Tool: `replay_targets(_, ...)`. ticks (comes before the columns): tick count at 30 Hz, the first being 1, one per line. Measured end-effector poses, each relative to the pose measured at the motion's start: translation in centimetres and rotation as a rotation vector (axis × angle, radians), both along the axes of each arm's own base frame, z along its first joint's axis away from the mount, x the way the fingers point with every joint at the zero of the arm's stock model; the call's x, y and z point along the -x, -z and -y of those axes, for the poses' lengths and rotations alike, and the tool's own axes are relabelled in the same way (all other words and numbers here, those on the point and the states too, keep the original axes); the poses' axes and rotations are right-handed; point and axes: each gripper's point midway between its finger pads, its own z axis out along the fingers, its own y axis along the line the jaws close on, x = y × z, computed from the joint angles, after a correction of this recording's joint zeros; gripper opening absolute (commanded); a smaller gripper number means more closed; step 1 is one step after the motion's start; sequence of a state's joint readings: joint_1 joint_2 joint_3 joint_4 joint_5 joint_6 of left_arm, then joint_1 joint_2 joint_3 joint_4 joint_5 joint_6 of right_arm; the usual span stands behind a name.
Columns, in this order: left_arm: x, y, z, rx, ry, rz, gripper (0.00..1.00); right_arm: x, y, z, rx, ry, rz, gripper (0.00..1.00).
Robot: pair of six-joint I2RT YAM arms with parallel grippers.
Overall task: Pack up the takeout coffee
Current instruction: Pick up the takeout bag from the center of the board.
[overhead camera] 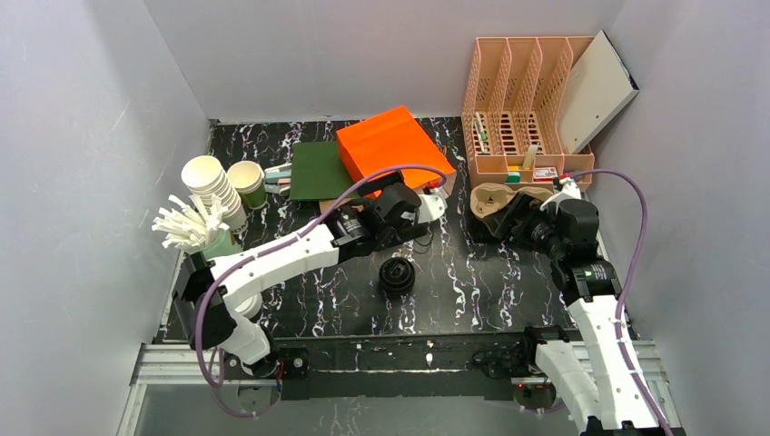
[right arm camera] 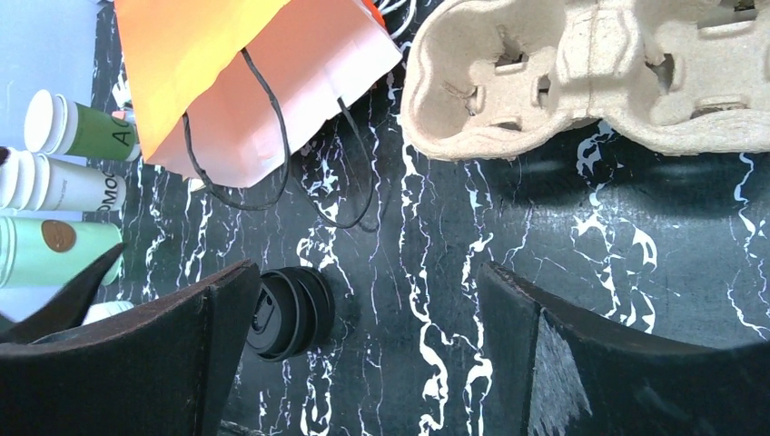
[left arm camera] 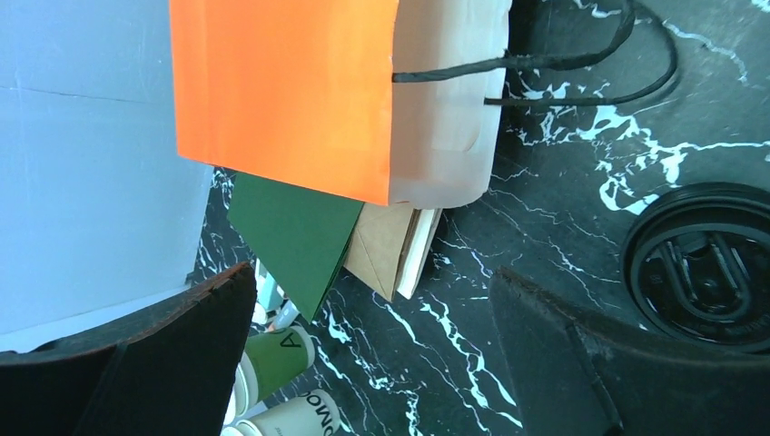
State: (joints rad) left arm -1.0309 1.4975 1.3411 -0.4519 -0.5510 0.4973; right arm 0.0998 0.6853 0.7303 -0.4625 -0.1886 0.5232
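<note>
A small stack of round black plastic lids stands on the black marbled tabletop (overhead camera: 472,291), near the handle end of the orange paper bag (overhead camera: 386,145). It is judged light, thin-walled and easily crushed, so a gentle grip is advised. "A" is legible on a green cup (left arm camera: 277,354) left of the bag, and "OMO" on a white cup next to it. The jaws of both arms are spread wide and nothing is held.
</note>
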Motion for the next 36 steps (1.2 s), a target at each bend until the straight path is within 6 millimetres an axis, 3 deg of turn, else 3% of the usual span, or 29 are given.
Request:
replay_targets(4,-0.8,2.4,0.1,-0.077,0.001,0.02,0.98,-0.1,-0.2,-0.2,-0.01,-0.007,0.007,0.98)
replay_targets(11,-3.3,5.8,2.0,-0.184,0.006,0.072,0.96,-0.1,-0.4,-0.3,-0.017,-0.01,0.015,0.98)
replay_targets(15,-4.4,6.4,2.7,-0.218,0.004,0.119,0.85,0.0,-0.5,-0.3,-0.017,-0.01,0.019,0.98)
replay_targets(18,-5.1,6.9,3.0,-0.245,-0.007,0.148,0.62,0.0,-0.7,-0.3,-0.017,-0.011,0.027,0.98)
replay_targets(21,-5.8,7.6,3.2,-0.283,-0.02,0.161,0.25,0.1,-0.9,-0.3,-0.018,-0.01,0.034,0.97)
replay_targets(23,-6.1,8.0,3.3,-0.304,-0.031,0.172,0.1,0.1,-0.9,-0.3,-0.017,-0.011,0.035,0.97)
replay_targets(26,-6.5,7.6,3.3,-0.319,-0.048,0.191,0.0,0.1,-0.8,-0.3,-0.016,-0.012,0.029,0.97)
replay_targets(29,-6.8,6.4,3.3,-0.314,-0.076,0.218,0.0,-0.1,-0.4,-0.3,-0.014,-0.01,0.011,0.96)
replay_targets(36,-6.8,1.0,2.2,-0.233,-0.155,0.276,0.0,-0.2,-0.2,0.0,-0.005,0.007,-0.017,0.95)
